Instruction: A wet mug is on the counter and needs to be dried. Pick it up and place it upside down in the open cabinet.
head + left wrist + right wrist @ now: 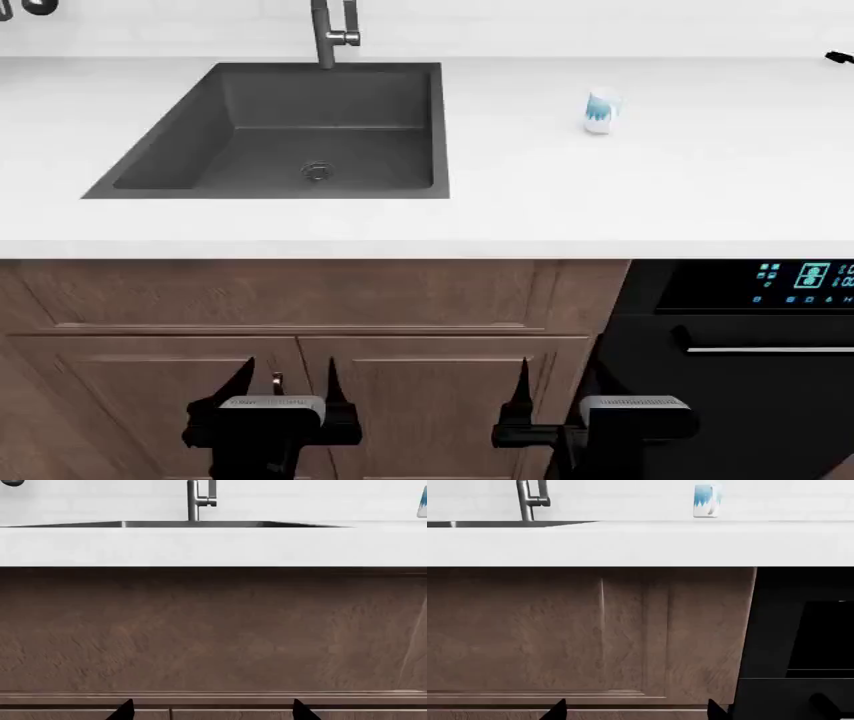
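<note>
The mug [602, 112] is small, white w/ a jagged light-blue band, standing upright, long axis vertical, on the bench [641, 190] right of the sink [287, 135]. Left end effector [271, 385] and right end effector [550, 385] are both spread, empty, low near the cupboard doors [307, 400].

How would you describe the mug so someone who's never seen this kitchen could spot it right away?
Start at the wide white counter with the dark grey sink. Go from the basin toward the black oven; the mug stands alone on the bare slab above it. It is small and white with a jagged light-blue band.
</note>
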Motion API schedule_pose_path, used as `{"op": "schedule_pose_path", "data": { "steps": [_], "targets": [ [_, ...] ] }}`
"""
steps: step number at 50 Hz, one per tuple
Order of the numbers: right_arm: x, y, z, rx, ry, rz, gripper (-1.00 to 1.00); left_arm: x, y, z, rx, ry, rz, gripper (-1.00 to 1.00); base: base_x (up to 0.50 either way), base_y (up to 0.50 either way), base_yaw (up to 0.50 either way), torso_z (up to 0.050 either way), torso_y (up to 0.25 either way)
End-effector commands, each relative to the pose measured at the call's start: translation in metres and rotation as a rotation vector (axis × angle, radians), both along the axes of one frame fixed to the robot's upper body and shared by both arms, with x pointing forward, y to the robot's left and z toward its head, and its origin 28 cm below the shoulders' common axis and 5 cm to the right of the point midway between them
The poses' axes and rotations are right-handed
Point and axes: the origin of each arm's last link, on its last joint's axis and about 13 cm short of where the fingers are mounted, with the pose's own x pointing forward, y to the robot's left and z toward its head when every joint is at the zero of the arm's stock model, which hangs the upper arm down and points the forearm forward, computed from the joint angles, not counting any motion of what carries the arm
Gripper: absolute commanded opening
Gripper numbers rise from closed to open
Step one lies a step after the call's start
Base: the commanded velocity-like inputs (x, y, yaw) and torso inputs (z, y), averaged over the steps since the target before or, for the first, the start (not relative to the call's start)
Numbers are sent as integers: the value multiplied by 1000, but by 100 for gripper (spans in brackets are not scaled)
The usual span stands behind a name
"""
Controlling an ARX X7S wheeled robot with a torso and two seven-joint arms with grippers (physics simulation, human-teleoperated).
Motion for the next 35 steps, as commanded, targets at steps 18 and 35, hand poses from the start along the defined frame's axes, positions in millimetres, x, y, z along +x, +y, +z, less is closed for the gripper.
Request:
{"op": "schedule_pose_path", "data": {
  "steps": [18,35],
  "targets": [
    [-10,-14,13,-25,-194,-26,100,-10,-20,-5,-1,-31,-41,100,0,0,0,50,0],
    [-7,-14,17,-60,-220,-25,100,-5,-15,5,-15,-92,-30,100,0,0,0,50,0]
  ]
}}
